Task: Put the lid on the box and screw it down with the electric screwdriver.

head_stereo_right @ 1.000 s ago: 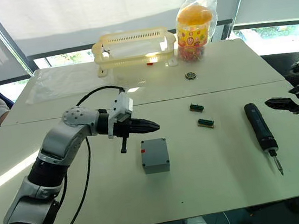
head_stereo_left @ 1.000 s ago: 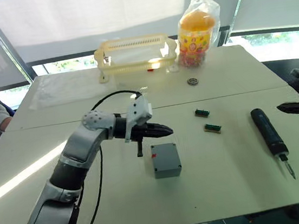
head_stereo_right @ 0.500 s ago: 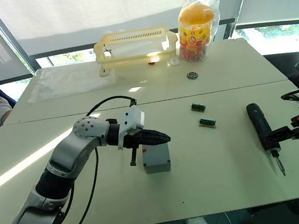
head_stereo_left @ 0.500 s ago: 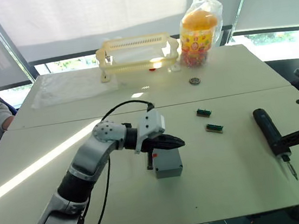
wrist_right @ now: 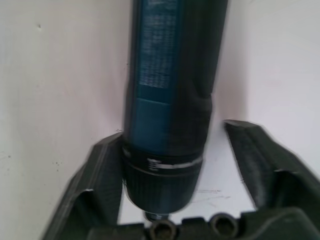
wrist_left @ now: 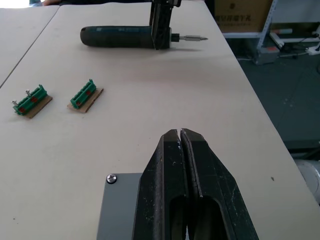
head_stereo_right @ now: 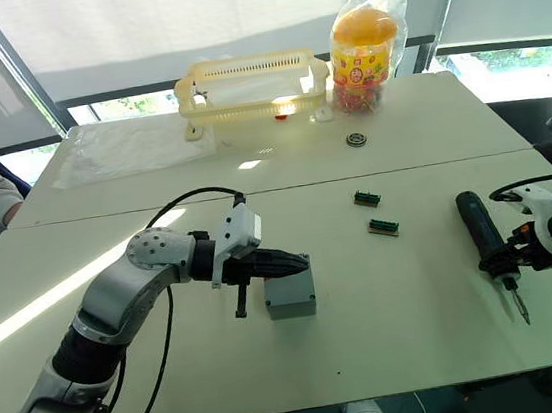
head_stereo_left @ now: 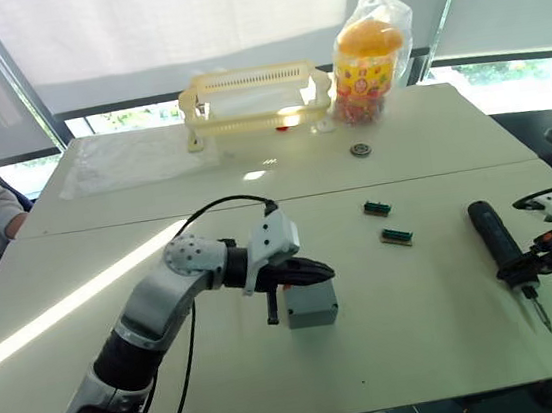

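The left gripper (wrist_left: 180, 132), fingers pressed together, hovers over the lidded blue-grey plastic box (head_stereo_left: 311, 304) mid-bench. The right gripper's (wrist_right: 175, 150) wide-spread fingers straddle the long black electric screwdriver (head_stereo_left: 495, 242), apparently not yet clamping.

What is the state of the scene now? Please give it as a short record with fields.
lid: on the box, a screw at one visible corner
left pincer: shut, holding nothing, over the lid
right pincer: open, a finger on each side of the screwdriver, not closed on it
screwdriver: lying on the table, right of the box
connectors: two green blocks between box and screwdriver
basket: at the table's far side
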Controlling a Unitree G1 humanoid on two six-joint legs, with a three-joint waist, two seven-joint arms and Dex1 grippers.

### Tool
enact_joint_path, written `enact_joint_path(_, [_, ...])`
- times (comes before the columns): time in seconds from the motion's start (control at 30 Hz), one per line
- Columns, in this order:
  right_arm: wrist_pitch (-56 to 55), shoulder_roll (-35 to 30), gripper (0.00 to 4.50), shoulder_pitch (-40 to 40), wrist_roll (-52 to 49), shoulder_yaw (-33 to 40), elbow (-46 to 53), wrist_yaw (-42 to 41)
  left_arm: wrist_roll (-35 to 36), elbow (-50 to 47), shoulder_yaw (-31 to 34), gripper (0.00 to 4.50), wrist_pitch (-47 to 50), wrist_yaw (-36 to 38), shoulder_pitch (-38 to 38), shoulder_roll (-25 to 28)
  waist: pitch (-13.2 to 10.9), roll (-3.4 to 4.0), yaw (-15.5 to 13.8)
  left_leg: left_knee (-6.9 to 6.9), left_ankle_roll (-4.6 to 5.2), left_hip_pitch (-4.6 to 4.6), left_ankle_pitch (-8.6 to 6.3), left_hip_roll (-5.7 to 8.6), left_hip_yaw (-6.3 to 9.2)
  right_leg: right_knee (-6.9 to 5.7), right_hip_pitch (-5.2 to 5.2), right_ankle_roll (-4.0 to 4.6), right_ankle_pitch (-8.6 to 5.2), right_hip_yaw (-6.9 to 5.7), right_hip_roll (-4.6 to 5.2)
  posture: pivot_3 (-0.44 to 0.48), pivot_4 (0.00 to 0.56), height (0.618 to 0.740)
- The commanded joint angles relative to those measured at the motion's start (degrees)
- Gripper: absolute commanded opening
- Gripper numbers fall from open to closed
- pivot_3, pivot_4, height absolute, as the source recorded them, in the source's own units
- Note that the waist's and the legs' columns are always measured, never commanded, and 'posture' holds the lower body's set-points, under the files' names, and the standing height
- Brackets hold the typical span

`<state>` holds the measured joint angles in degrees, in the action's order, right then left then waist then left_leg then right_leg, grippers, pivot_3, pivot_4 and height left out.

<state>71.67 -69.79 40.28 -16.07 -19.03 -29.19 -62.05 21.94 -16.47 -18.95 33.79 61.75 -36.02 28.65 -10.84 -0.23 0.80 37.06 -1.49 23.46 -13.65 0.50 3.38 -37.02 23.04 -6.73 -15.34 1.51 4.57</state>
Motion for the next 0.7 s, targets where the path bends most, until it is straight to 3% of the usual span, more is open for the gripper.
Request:
enact_joint_path(0.03, [-0.33,0.04,1.77,-3.49,1.38,-1.2,1.92,-0.69,0.76,-1.39,1.56,0.0,-0.06,0.04,-0.25,0.79,0.06,-0.14,-0.03,0.0,0.0,-0.02,0.0,0.0,0.05,0.0,-0.04,0.0,0.0,-0.03,-0.01,0.0,0.15,0.74])
enact_joint_path(0.2, [2.2,2.37,1.77,-6.68,0.6,4.87,3.42,2.53,0.46,0.24,1.68,0.0,-1.03,1.83,-1.13,2.25,0.1,-0.33,-0.19,0.01,-0.01,-0.09,0.0,0.0,0.16,0.07,-0.25,0.0,-0.01,-0.13,-0.01,0.0,0.15,0.74])
enact_joint_path(0.3, [6.27,6.46,1.77,-7.53,-0.32,16.25,4.12,9.59,0.58,2.37,2.11,0.0,-1.55,3.7,-3.03,3.26,0.21,-0.69,-0.12,0.01,-0.01,-0.12,0.0,0.0,0.2,0.06,-0.29,0.0,-0.01,-0.15,-0.03,0.0,0.15,0.74])
enact_joint_path(0.37, [10.75,10.56,1.77,-7.97,0.24,27.78,6.24,16.14,0.93,4.41,2.23,0.0,-1.74,5.54,-4.7,3.78,0.23,-0.91,0.06,0.03,-0.01,-0.13,0.0,-0.01,0.22,0.06,-0.31,0.01,-0.01,-0.16,-0.04,0.0,0.15,0.74])
enact_joint_path(0.5, [17.22,19.35,1.77,-17.69,2.19,45.71,24.03,24.72,0.79,9.37,2.18,0.0,-3.06,9.49,-7.58,4.55,0.26,-0.89,0.21,0.04,-0.01,-0.17,0.0,-0.01,0.12,0.07,-0.32,0.01,0.0,-0.07,-0.02,0.0,0.15,0.74])
enact_joint_path(0.53, [18.9,24.11,1.77,-18.38,3.08,51.81,29.96,27.22,0.97,10.81,2.18,0.0,-3.15,10.46,-8.45,4.4,0.26,-0.9,0.23,0.02,-0.01,-0.17,0.0,-0.01,0.13,0.05,-0.3,0.0,0.0,-0.08,-0.03,0.0,0.15,0.74])
enact_joint_path(0.7, [18.37,41.51,1.77,-13.59,3.18,67.65,50.21,34.78,3.75,20.31,5.02,0.0,-2.61,13.22,-12.77,1.18,0.1,-0.36,0.41,-0.03,-0.01,-0.14,0.0,-0.07,0.15,-0.16,-0.11,0.0,0.0,-0.05,-0.12,0.0,0.15,0.74])
